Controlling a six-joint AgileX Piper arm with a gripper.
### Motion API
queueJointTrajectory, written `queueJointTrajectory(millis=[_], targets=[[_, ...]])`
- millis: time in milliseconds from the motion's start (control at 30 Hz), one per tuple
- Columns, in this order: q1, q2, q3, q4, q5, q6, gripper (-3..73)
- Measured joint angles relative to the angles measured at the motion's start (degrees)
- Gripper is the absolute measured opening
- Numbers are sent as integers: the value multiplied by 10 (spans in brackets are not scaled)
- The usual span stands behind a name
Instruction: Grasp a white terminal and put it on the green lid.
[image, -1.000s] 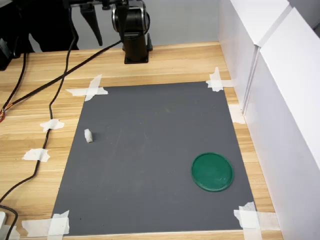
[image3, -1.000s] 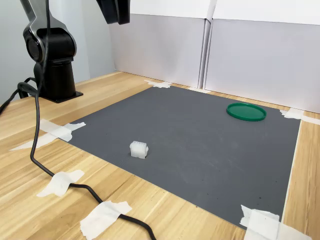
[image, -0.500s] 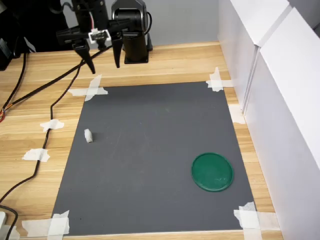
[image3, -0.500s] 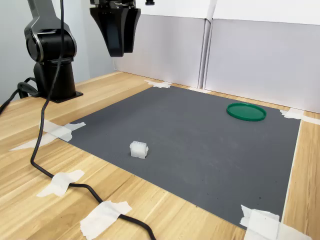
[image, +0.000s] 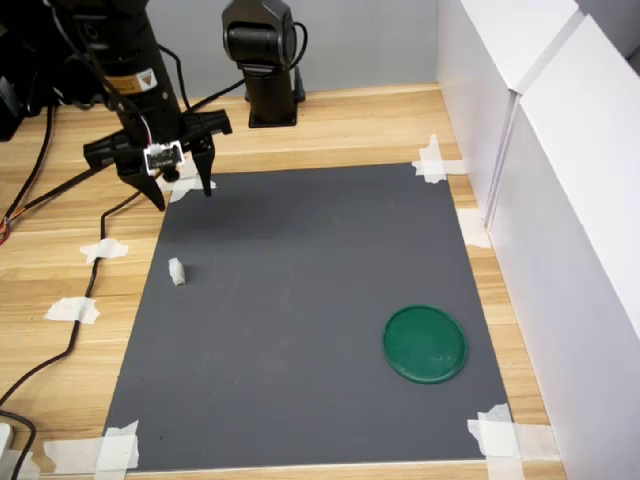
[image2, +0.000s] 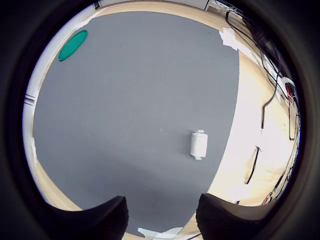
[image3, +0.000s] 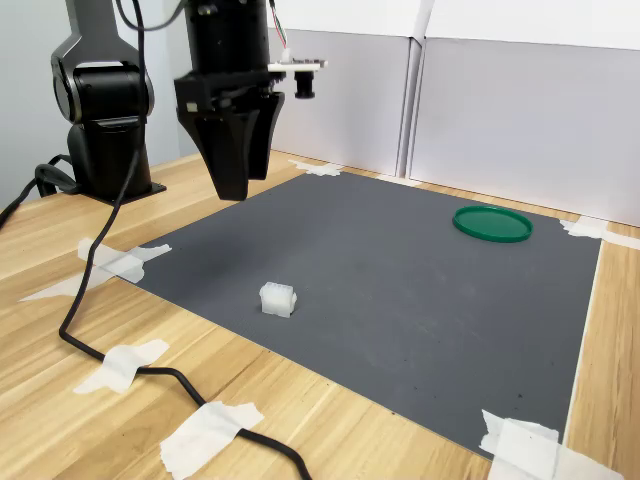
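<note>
Jaws parted, empty, above mat; white terminal at their 6 o'clock in the first exterior view, green lid well apart

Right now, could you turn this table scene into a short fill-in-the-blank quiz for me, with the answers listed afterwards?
1. The tiny white plastic terminal block lies on the flat dark ____ mat.
2. The black gripper holds ____ between its fingers.
3. The round flat plastic lid is coloured ____.
4. Pieces of white ____ fasten the mat's corners to the wooden table.

Answers: grey; nothing; green; tape
</note>
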Motion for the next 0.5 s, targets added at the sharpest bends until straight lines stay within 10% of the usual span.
queueJointTrajectory(millis=[500], targets=[[0,92,-59,19,-40,-7,574]])
